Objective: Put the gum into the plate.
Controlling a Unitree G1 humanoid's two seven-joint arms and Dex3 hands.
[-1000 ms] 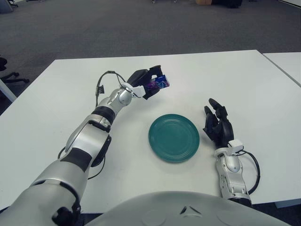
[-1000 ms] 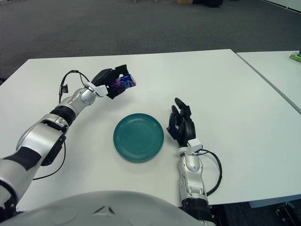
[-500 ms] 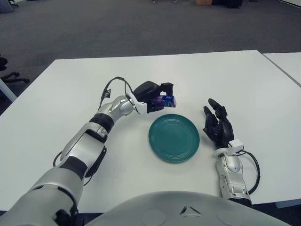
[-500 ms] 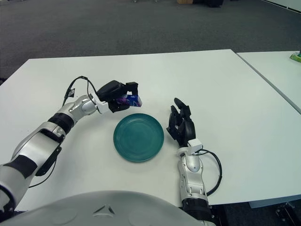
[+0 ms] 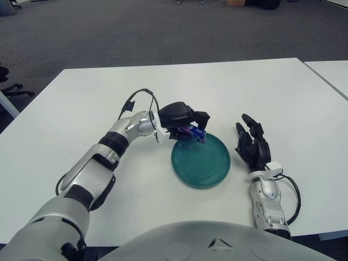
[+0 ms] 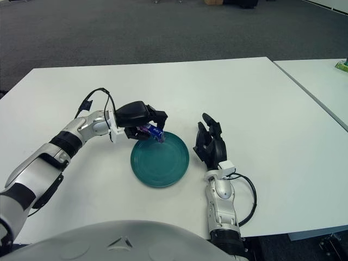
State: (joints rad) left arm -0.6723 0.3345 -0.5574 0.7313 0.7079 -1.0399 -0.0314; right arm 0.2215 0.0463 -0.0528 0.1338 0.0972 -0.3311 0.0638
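Observation:
My left hand [image 5: 187, 124] is shut on the gum [image 5: 194, 132], a small blue and purple pack. It holds the pack just above the far left rim of the teal plate [image 5: 209, 166], with the pack tilted down towards the plate. The plate lies flat on the white table, in front of me. In the right eye view the gum [image 6: 153, 131] hangs over the plate's [image 6: 163, 166] upper left edge. My right hand [image 5: 252, 145] rests on the table to the right of the plate, its fingers spread and empty.
The white table [image 5: 81, 114] extends on all sides of the plate. A second white table [image 5: 331, 73] stands at the far right across a narrow gap. Grey carpet lies beyond the far edge.
My left hand has carried the gum down and towards me, from above the table behind the plate to just over the plate's far left rim. The right hand has not moved.

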